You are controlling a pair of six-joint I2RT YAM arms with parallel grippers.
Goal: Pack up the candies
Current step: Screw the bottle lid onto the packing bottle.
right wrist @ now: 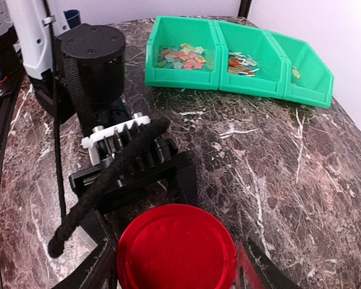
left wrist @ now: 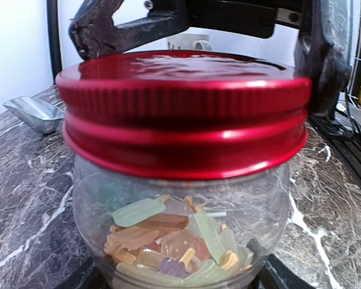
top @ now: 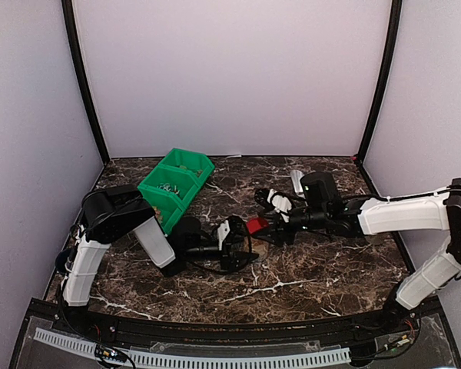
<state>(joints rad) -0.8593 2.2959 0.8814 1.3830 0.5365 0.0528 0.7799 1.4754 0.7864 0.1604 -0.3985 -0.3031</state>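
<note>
A clear glass jar [left wrist: 180,205] stands on the marble table, and its round red lid [left wrist: 183,111] sits on its mouth. Inside lie the candies [left wrist: 174,241], small orange, tan, pale green and purple pieces. My left gripper [left wrist: 180,282] is shut on the jar's lower body from both sides; it also shows in the top view [top: 237,240]. My right gripper [right wrist: 177,268] is shut on the red lid [right wrist: 175,248], with a black finger on each side of its rim. The lid shows in the top view [top: 256,224] between both grippers.
A row of three joined green bins [right wrist: 234,57] stands at the back left of the table [top: 323,269], holding more loose candies [right wrist: 182,55]. A metal scoop [left wrist: 33,113] lies behind the jar, also in the top view [top: 297,181].
</note>
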